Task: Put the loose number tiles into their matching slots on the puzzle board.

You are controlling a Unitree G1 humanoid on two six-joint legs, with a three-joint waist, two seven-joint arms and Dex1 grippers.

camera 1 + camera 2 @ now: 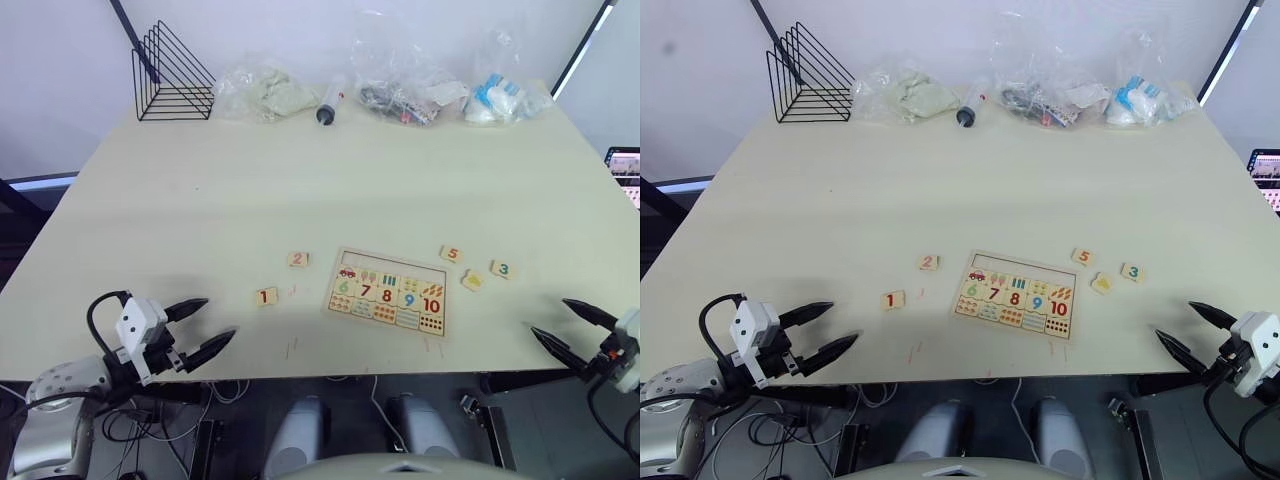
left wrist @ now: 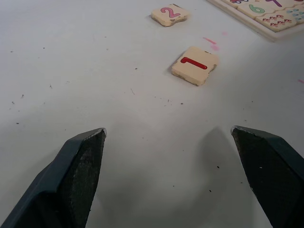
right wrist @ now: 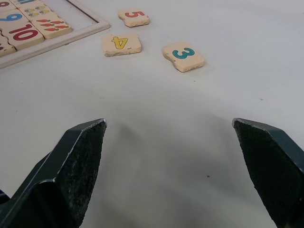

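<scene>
Both grippers, left gripper (image 1: 203, 327) and right gripper (image 1: 562, 323), spread wide, empty. Tiles 1 (image 1: 265, 296) and 2 (image 1: 298, 259) lie left of puzzle board (image 1: 389, 291); 3 (image 1: 503, 268), 4 (image 1: 473, 280), 5 (image 1: 452, 254) right.

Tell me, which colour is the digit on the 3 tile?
Teal, clearest in the right wrist view: 3 tile.

Puzzle board (image 1: 388, 292) on table (image 1: 300, 190), near-centre. Tile 1 (image 1: 265, 296) left of board; tile 2 (image 1: 298, 259) just beyond it, nearer board's far-left corner. Right of board: tile 5 (image 1: 452, 254) nearest board, tile 4 (image 1: 472, 280) next, tile 3 (image 1: 503, 268) rightmost. Along far edge, left to right: wire rack (image 1: 170, 75), bag (image 1: 262, 93), syringe (image 1: 330, 103), two more bags (image 1: 405, 85). Left gripper (image 1: 205, 328) near-left of tile 1; right gripper (image 1: 563, 327) near-right of tile 3.
</scene>
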